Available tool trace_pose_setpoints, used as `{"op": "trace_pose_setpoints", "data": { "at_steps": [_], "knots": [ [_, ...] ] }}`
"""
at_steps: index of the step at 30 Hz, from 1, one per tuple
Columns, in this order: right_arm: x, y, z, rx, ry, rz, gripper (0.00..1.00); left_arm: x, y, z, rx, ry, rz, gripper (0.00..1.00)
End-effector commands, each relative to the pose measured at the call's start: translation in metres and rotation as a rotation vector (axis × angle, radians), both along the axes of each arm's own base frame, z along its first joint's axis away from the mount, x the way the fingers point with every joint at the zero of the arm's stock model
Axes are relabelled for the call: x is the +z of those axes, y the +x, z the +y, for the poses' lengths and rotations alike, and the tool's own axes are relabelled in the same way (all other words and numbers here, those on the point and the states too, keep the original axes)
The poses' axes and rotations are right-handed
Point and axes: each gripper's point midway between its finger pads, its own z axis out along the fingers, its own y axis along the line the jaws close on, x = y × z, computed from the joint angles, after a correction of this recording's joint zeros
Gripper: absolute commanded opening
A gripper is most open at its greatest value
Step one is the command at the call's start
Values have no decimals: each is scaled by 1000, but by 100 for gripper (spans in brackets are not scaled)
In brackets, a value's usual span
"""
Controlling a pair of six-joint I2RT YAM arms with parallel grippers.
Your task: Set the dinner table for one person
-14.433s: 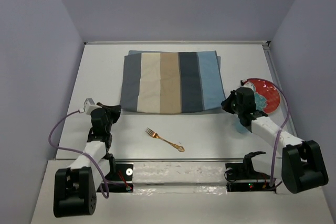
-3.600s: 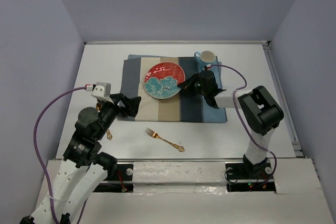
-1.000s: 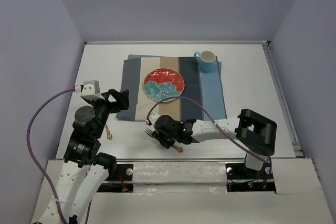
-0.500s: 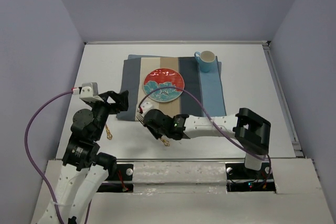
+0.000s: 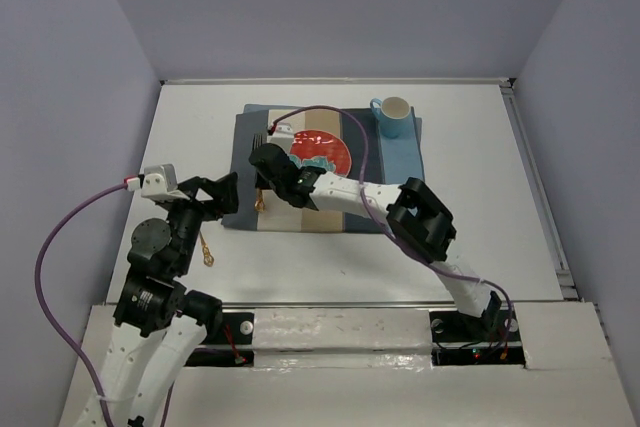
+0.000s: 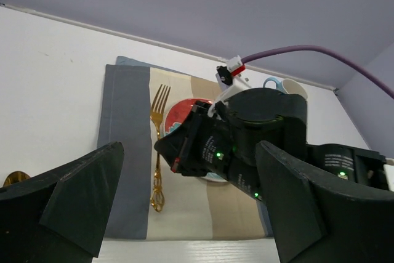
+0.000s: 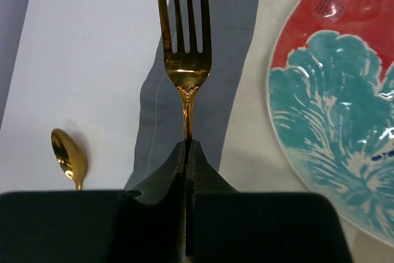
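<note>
On the white dinner table (image 5: 470, 237) lies a striped placemat (image 5: 385, 182) with a red and teal plate (image 5: 325, 152) and a blue cup (image 5: 392, 115) on it. My right gripper (image 5: 264, 173) reaches across to the mat's left side and is shut on the handle of a gold fork (image 7: 184, 47). The fork's tines point to the far edge, just left of the plate (image 7: 345, 121). My left gripper (image 6: 197, 214) hovers open at the mat's near left corner, holding nothing. It faces the fork (image 6: 157, 152) and the right gripper. A gold spoon (image 5: 206, 252) lies on the table below it.
Lavender walls close in the table on three sides. A purple cable (image 5: 345, 132) arcs over the plate from the right arm. The spoon (image 7: 68, 155) lies left of the mat on bare tabletop. The right arm's elbow (image 5: 420, 217) stands over the mat's near right part.
My right gripper closed on the fork near the table's front and carried it away and left, to the mat's left side beside the plate. The left gripper opened and rose.
</note>
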Motion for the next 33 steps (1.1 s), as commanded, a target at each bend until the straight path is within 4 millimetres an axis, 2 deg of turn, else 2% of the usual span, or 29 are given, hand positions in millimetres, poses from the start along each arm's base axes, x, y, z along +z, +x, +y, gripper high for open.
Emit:
{"op": "trace_pose_setpoints", "data": {
  "at_steps": [1,2,3,5,7,11,13,14,17,20,22,29,32,33],
  "knots": [
    [46,29,16,-131,200,-33,0,24,-5,-2,-14,-28,-69,99],
    [38,31,19,-141,207,-20,0,24,-5,-3,-17,-29,-70,99],
    [44,39,18,-157,223,-29,0,24,-5,-4,-21,-28,-69,99],
    [39,41,23,-155,225,-24,0,23,-6,-6,-29,-28,-67,99],
    [24,48,20,-177,197,-10,0,23,-6,-7,-37,-27,-67,99],
    [5,57,14,-200,183,17,0,24,-8,-8,-40,-30,-73,99],
    [-8,56,16,-186,163,36,0,25,-8,-8,-41,-32,-74,99],
    [-5,58,18,-184,161,29,0,24,-8,-8,-40,-30,-73,99],
    [-17,57,20,-174,134,43,0,24,-7,-8,-40,-29,-72,99],
    [-19,63,22,-157,123,42,0,23,-7,-9,-41,-29,-67,99],
    [-31,61,25,-144,107,62,0,24,-7,-8,-40,-29,-68,99],
    [-53,64,29,-113,73,93,0,21,-4,-9,-35,-27,-55,99],
    [-55,64,30,-106,71,96,7,19,-2,-9,-32,-24,-47,99],
    [-55,64,31,-103,69,94,15,19,-3,-8,-29,-26,-46,99]
  ]
}}
